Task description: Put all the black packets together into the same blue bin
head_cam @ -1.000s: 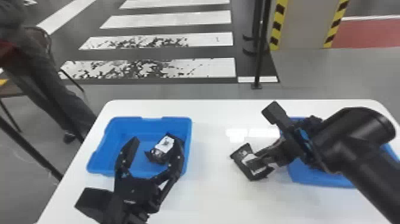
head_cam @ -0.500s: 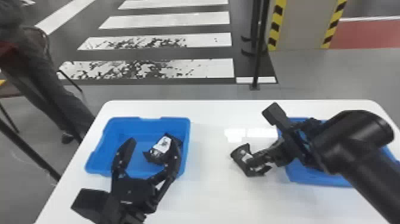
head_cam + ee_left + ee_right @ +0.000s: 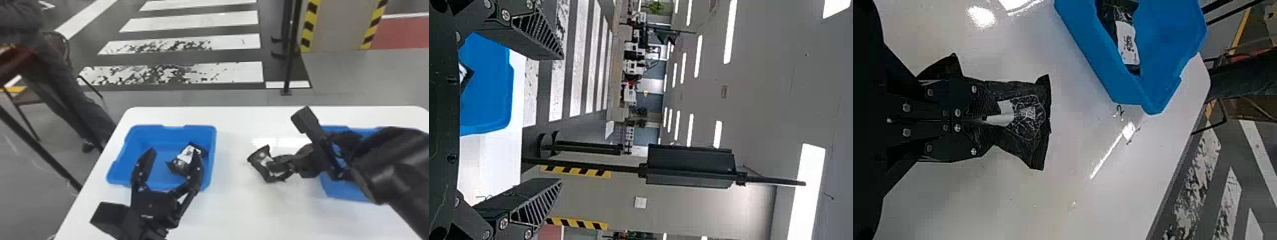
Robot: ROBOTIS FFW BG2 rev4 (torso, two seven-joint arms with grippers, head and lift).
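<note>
1. Left bin (image 3: 174,127): on the desk (image 3: 236,210), the likely goal, since one black packet already lies inside.
2. Left tool (image 3: 174,153): fingers wide apart, nothing between the tips. It is the nearer tool to this bin, in the head view overlapping its near wall, and could crowd the drop.
3. Binned packet (image 3: 186,155): tilted, toward the bin's right side. The open space is to its left.
4. Held packet (image 3: 1025,117): between the two bins, directly ahead of the right tool. Its free end juts past the tips toward the left; whether its underside touches the desk cannot be told.
5. Right tool (image 3: 984,120): fingers together, clamped on the packet's near end. Its long axis runs roughly leftward across the desk, so the left bin lies ahead of the tips and somewhat farther from the robot. The coming move probably calls for lift first, then leftward carry over the right-hand wall; too low a path could snag the packet on the rim.
6. Right bin (image 3: 346,193): behind the right tool, partly hidden by its arm.
</note>
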